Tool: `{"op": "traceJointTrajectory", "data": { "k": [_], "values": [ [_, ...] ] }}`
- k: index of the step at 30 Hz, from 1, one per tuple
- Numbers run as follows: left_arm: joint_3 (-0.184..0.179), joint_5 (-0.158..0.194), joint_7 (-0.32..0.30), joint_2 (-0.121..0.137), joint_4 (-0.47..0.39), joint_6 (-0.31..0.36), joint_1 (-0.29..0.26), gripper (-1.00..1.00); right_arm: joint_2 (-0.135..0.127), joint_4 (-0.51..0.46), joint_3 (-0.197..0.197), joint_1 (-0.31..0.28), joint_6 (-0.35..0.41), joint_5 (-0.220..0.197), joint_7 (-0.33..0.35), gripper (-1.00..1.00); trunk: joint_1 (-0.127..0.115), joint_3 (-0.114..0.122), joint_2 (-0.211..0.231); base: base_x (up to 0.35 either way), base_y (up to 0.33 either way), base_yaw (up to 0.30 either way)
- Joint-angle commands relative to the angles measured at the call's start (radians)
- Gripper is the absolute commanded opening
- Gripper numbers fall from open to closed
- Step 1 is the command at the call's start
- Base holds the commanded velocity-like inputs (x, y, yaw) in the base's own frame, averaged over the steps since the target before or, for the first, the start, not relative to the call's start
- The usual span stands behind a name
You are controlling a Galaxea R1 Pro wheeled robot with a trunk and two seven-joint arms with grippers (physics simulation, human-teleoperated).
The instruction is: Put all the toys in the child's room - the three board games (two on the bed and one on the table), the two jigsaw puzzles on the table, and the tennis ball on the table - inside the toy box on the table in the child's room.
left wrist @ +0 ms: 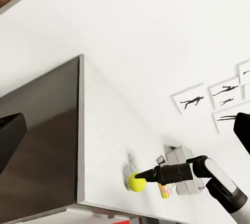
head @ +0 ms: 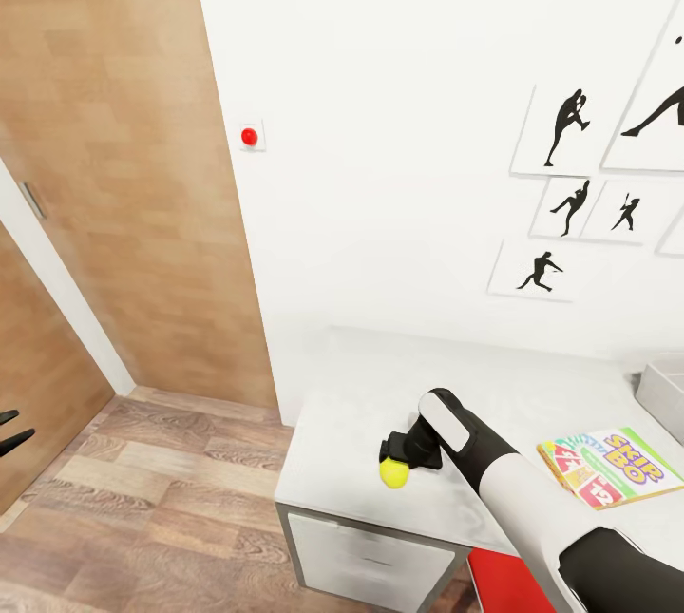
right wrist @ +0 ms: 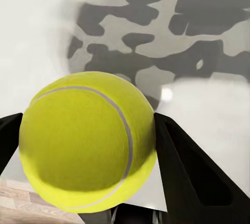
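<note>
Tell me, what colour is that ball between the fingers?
The tennis ball is yellow-green with a pale curved seam, seen best in the right wrist view.

A: Right arm pose?
B: Extended forward, white forearm angled down, black wrist; right gripper (head: 395, 461) has both fingers (right wrist: 182, 166) pressed against the tennis ball (head: 393, 472), one on either side.
A: Left?
B: Left gripper (head: 11, 431) at view edge, two dark fingertips apart, nothing between them
</note>
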Motion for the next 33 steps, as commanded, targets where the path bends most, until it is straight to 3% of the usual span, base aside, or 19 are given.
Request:
{"op": "traceJointTrajectory", "data": {
  "k": [1,10,33],
  "values": [
    [0.0,-0.001,-0.004,0.0,0.0,0.011,-0.001,1.0,-0.001,-0.001,0.004,-0.001,-0.001,-0.014,-0.013,-1.0,0.001,-0.002,-0.002,0.0,0.0,0.0],
    [0.0,-0.001,-0.004,0.0,0.0,0.011,-0.001,1.0,-0.001,-0.001,0.004,-0.001,-0.003,-0.015,-0.013,-1.0,0.001,0.001,-0.002,0.0,0.0,0.0],
    [0.0,-0.001,-0.004,0.0,-0.001,0.009,-0.001,1.0,-0.003,-0.019,0.003,-0.001,-0.002,-0.017,-0.01,-1.0,0.001,0.038,-0.002,0.0,0.0,0.0]
  ]
}}
